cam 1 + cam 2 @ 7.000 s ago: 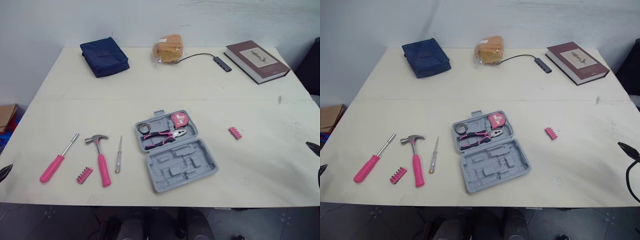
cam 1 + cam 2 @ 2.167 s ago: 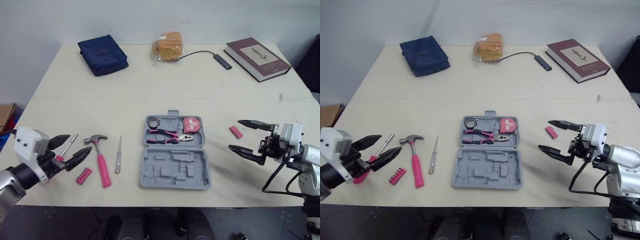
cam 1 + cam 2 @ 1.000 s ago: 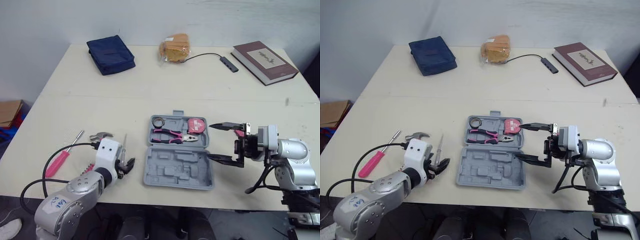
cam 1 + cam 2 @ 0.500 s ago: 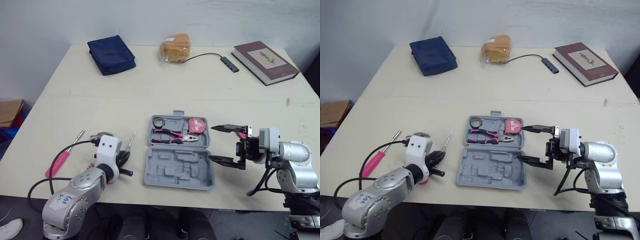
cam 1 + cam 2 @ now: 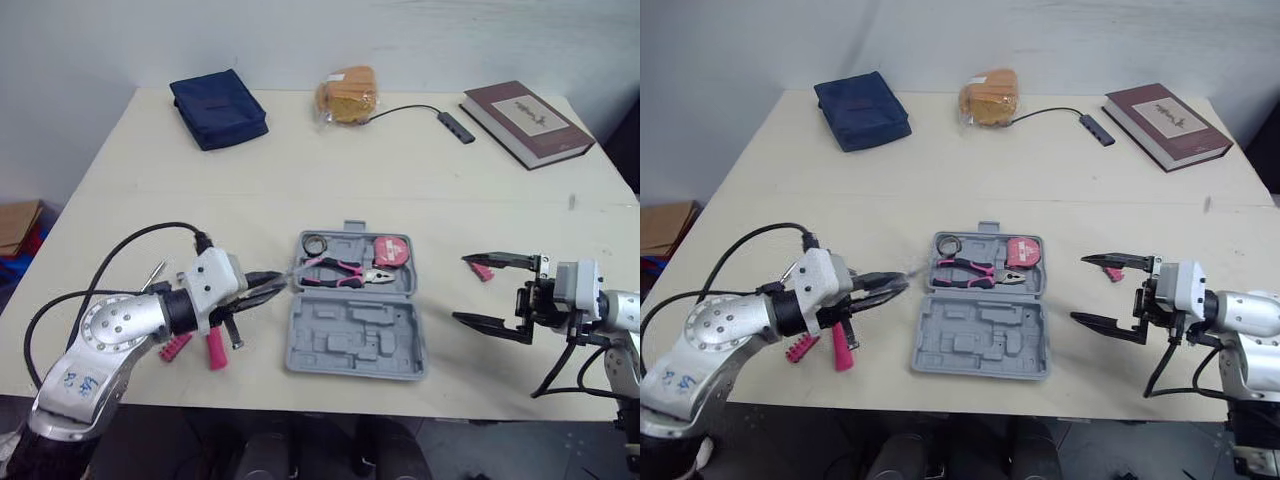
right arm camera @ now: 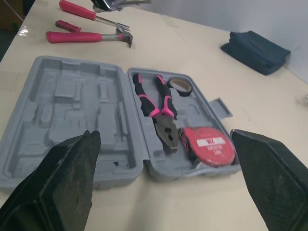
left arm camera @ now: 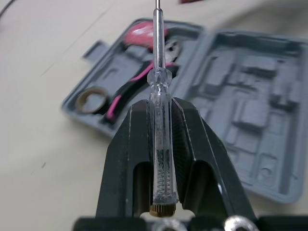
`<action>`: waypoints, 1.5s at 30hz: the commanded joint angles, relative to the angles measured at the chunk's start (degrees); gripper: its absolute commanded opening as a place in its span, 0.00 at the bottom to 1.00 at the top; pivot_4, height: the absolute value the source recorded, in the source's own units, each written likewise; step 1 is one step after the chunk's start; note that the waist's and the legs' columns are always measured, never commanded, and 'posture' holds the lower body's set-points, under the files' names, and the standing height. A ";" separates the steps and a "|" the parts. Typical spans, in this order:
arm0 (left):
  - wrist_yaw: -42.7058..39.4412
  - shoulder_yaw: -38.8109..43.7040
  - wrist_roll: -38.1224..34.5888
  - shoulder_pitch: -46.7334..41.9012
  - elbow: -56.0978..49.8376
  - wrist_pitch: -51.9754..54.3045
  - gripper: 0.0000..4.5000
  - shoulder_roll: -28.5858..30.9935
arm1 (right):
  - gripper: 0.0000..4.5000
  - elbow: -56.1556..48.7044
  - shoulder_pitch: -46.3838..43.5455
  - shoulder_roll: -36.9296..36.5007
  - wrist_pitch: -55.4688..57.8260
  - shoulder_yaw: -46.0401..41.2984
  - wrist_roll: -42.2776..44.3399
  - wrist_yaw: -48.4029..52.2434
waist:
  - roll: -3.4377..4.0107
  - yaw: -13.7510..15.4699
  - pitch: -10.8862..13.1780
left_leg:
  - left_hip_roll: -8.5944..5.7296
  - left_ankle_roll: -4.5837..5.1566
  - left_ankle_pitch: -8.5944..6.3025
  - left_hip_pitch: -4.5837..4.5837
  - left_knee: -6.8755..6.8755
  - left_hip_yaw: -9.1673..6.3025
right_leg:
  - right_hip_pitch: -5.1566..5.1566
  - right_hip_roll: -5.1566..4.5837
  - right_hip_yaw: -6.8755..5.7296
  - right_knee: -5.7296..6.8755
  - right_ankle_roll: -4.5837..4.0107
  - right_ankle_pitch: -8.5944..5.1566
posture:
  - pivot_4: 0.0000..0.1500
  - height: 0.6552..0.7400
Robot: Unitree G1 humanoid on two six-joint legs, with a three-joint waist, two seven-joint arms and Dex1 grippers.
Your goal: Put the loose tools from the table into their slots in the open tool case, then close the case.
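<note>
While right end effector [image 5: 461, 288] gapes wide, left end effector [image 7: 162, 107] pinches clear-handled screwdriver [image 7: 159, 140] (steel shaft).

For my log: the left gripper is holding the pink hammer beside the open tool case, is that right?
Not quite: the left gripper is holding the clear-handled screwdriver, not the pink hammer, beside the open tool case; the left wrist view shows it.

Left hand [image 5: 274, 284] beside tool case [image 5: 356, 351]; right hand [image 5: 461, 288] agape.
</note>
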 commanded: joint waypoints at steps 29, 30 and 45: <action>-9.74 -34.17 24.74 -35.81 14.13 19.68 0.01 -12.07 | 1.00 -22.30 4.53 0.22 13.97 0.02 1.07 -13.64 | -0.10 0.06 0.10 | 0.00 0.09 0.19 -0.08 0.13 -0.03 | 0.02 0.27 0.05 0.23 0.12 0.06 | 1.00 1.00; -9.93 -34.31 24.88 -35.68 13.87 19.93 0.01 -11.87 | 1.00 -22.35 4.68 0.25 13.97 -0.06 1.07 -13.70 | -0.10 0.06 0.11 | 0.00 0.09 0.19 -0.08 0.14 -0.04 | 0.02 0.26 0.06 0.23 0.12 0.06 | 1.00 1.00; -12.47 -35.29 26.90 -35.43 15.82 17.94 0.01 -10.94 | 1.00 -21.49 5.89 0.36 12.56 -0.66 0.86 -13.10 | -0.10 0.07 0.10 | -0.01 0.09 0.20 -0.07 0.16 -0.05 | 0.04 0.26 0.07 0.27 0.12 0.06 | 1.00 1.00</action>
